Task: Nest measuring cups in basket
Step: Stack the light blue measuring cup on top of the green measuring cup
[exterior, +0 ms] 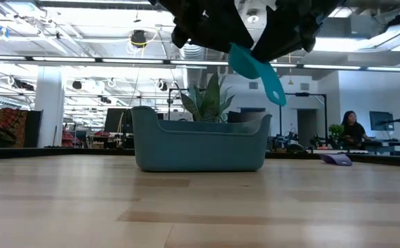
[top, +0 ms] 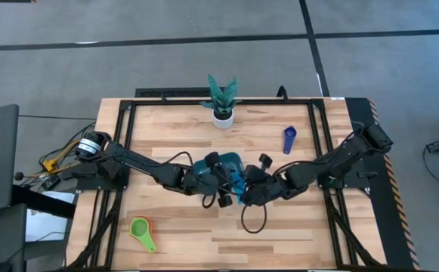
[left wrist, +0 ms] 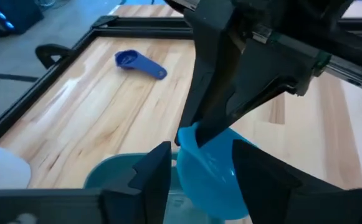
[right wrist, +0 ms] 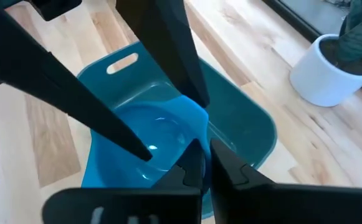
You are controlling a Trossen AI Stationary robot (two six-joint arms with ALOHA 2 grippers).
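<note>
The teal basket [top: 228, 160] [exterior: 200, 143] stands on its base at the table's middle. A light blue measuring cup [exterior: 253, 67] [left wrist: 209, 180] hangs tilted above it. My right gripper [right wrist: 207, 158] is shut on this cup. My left gripper [left wrist: 202, 165] is open, its fingers [left wrist: 159, 171] standing on either side of the cup's bowl; I cannot tell if they touch it. A dark blue cup [top: 289, 138] [left wrist: 140, 62] lies at the far right. A green cup [top: 142, 230] lies at the near left. My right gripper pinches the light blue cup between its two fingers at an edge beside the bowl [left wrist: 189, 135]. The fingers slant down from the table's right side. The cup is lifted clear above the basket and tilted, its narrow end [exterior: 277, 93] pointing down, free.
A white pot with a green plant [top: 221, 113] [right wrist: 330, 68] stands at the far edge behind the basket. Both arms meet over the table's middle. Bare wood lies at the near right and far left.
</note>
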